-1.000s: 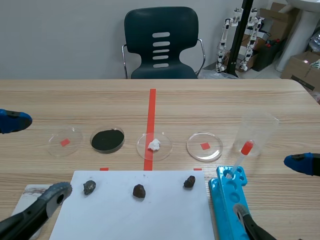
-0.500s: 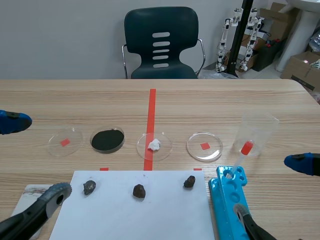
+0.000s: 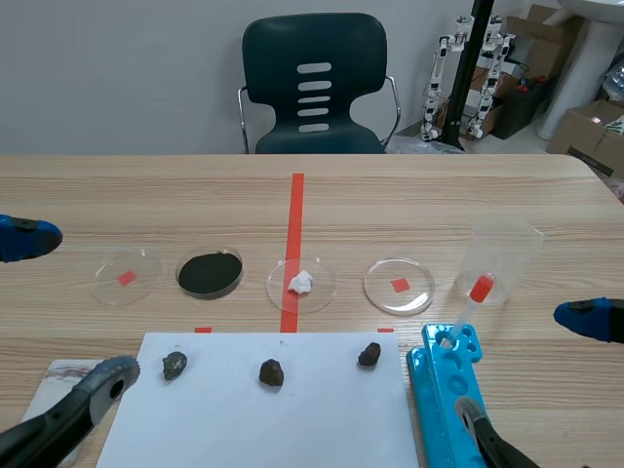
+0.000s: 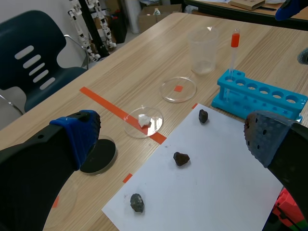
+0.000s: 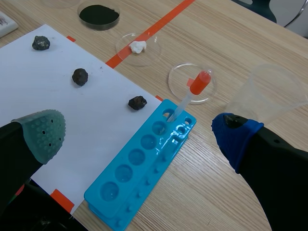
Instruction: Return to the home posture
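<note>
My left gripper (image 3: 63,307) hangs open over the near left of the table, nothing between its fingers. In its wrist view the left gripper (image 4: 169,137) frames a white paper sheet (image 4: 202,192) with three dark rocks (image 4: 181,158). The right gripper (image 3: 534,370) is open too, over the near right, with a blue tube rack (image 3: 441,395) below it. Seen from the right wrist, the right gripper (image 5: 139,134) spans that rack (image 5: 139,168), where a red-bulbed pipette (image 5: 192,94) leans in an end hole.
Beyond the paper sheet (image 3: 253,409) lies a row of petri dishes: a clear one (image 3: 127,276), one with black powder (image 3: 210,273), one with a white lump (image 3: 300,283), another clear one (image 3: 399,285). A plastic cup (image 3: 502,258) stands at right. A chair (image 3: 314,83) is behind the table.
</note>
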